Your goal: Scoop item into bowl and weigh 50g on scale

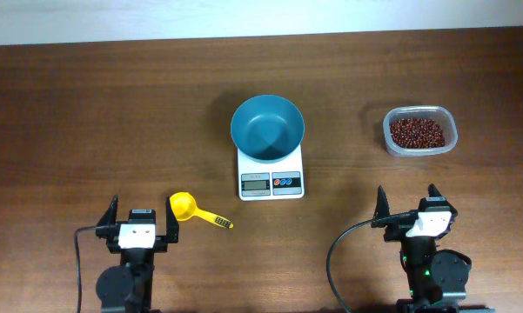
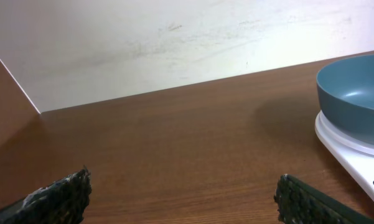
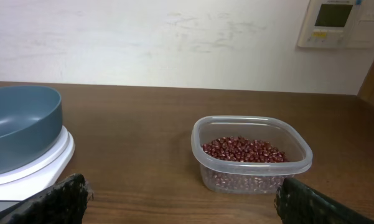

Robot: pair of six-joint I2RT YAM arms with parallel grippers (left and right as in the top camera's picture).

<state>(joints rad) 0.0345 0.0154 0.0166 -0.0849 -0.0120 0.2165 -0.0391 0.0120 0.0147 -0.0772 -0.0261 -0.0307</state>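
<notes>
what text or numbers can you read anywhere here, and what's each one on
No text can be read in any view.
scale display: digits too small to read.
wall control panel: screen and labels too blurred to read.
bowl, plastic tub, yellow scoop: no readable print.

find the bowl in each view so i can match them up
Overhead: bowl at centre, in the upper half.
Left wrist: bowl at the right edge, partly cut off.
Right wrist: bowl at the left edge, partly cut off.
Shared landmark: the white scale under the bowl shows in all three views.
</notes>
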